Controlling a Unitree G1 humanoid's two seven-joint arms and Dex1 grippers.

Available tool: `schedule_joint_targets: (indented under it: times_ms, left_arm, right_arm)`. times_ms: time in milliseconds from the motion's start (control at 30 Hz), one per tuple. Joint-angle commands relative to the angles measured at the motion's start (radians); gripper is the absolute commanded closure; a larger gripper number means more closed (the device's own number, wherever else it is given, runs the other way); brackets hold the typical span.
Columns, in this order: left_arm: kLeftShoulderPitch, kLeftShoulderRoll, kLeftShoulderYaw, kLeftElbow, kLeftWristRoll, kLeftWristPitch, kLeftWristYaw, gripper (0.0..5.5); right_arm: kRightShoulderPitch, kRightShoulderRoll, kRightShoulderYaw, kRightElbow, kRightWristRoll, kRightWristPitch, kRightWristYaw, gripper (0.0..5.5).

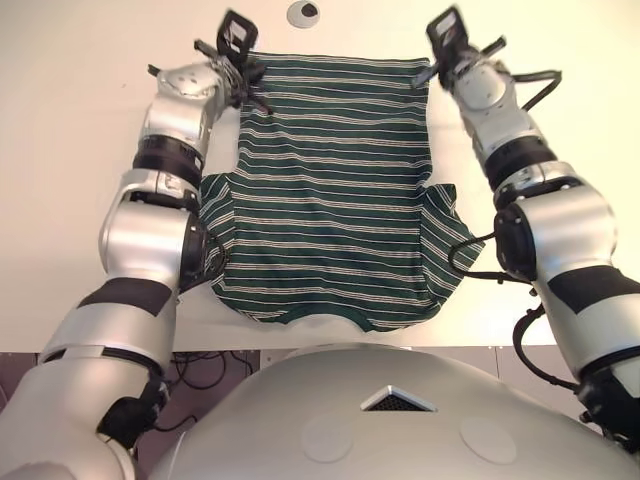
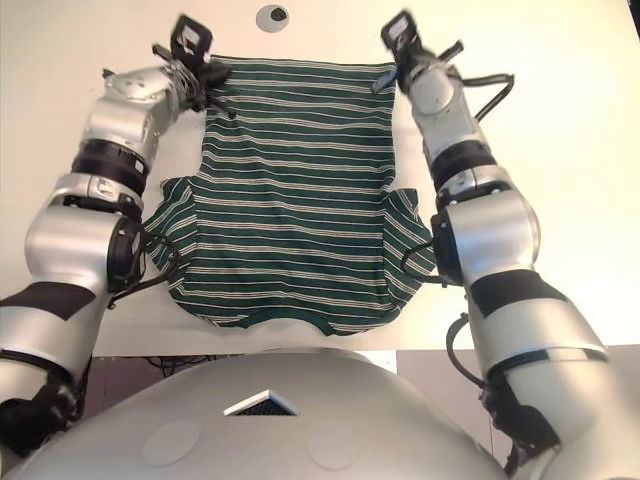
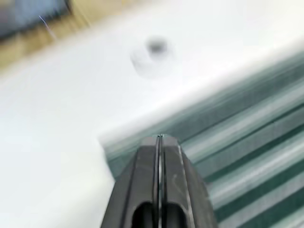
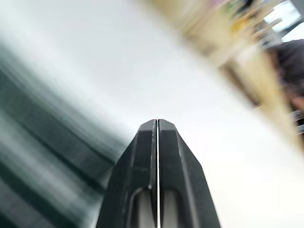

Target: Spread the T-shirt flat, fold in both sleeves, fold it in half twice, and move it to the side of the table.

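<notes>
**A:** Head view first; where is the cloth, and how many of each thing?

**B:** One T-shirt point(image 1: 330, 190) lies in the middle of the table point(image 1: 80, 150), neck end at 6 o'clock and hem at 12. It has two sleeves, the left sleeve point(image 1: 215, 215) out at 8 o'clock and the right sleeve point(image 1: 447, 215) at 4; neither is folded in. One round cap point(image 1: 303, 13) sits in the tabletop at 12, just past the hem.

**A:** And the claws?

**B:** Two. The left gripper point(image 1: 248, 72) is at the hem's 11 o'clock corner and the right gripper point(image 1: 438, 66) at the 1 o'clock corner. I judge they are placed there to draw the hem out square, so this is the spreading step.

**A:** Left wrist view?

**B:** The fingers point(image 3: 147, 166) are pressed together with no gap, their tip over the shirt's corner; the cap is beyond. Whether hem is pinched between them, I cannot tell.

**A:** Right wrist view?

**B:** The fingers point(image 4: 137, 171) are likewise closed tight, their tip just beside the striped edge with bare table ahead; any cloth caught between them is not visible.
</notes>
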Motion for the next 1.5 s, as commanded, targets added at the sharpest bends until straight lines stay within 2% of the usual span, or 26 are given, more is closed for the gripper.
schedule_joint_targets:
  times_ms: [33,133,233,300,433,533,833,1167,1333,1400,1500]
  left_arm:
    - [0.223,0.131,0.133,-0.297,-0.122,0.114,-0.109,5.11]
    - [0.701,0.300,0.253,-0.811,-0.253,0.381,-0.242,4.61]
    - [1.023,0.422,0.349,-1.038,-0.338,0.504,-0.378,4.07]
    - [1.157,0.468,0.380,-1.095,-0.352,0.523,-0.442,3.94]
    - [1.312,0.526,0.432,-1.183,-0.388,0.589,-0.498,3.94]
    - [1.342,0.547,0.452,-1.233,-0.440,0.656,-0.517,3.94]
    - [1.233,0.428,0.407,-1.194,-0.490,0.735,-0.389,3.94]
    - [1.229,0.406,0.418,-1.238,-0.531,0.702,-0.381,5.43]
    - [1.212,0.398,0.468,-1.400,-0.639,0.733,-0.377,5.48]
    - [1.207,0.407,0.438,-1.484,-0.665,0.754,-0.370,5.48]
    - [1.182,0.403,0.290,-1.572,-0.614,0.754,-0.329,5.48]
  right_arm:
    - [0.081,-0.032,-0.073,-0.217,0.106,-0.133,0.101,5.50]
    - [0.402,-0.098,-0.148,-0.719,0.263,0.046,0.240,5.50]
    - [0.675,-0.180,-0.215,-1.068,0.344,0.271,0.308,5.50]
    - [0.752,-0.243,-0.256,-1.143,0.376,0.362,0.378,5.50]
    - [0.769,-0.359,-0.319,-1.150,0.362,0.471,0.421,5.50]
    - [0.770,-0.361,-0.350,-1.181,0.373,0.544,0.402,5.50]
    - [0.803,-0.332,-0.286,-1.205,0.342,0.580,0.385,5.50]
    - [0.827,-0.343,-0.265,-1.208,0.312,0.574,0.393,5.50]
    - [0.841,-0.357,-0.258,-1.224,0.308,0.577,0.420,5.50]
    - [0.838,-0.356,-0.255,-1.216,0.304,0.575,0.423,5.50]
    - [0.842,-0.338,-0.232,-1.223,0.292,0.575,0.425,5.50]
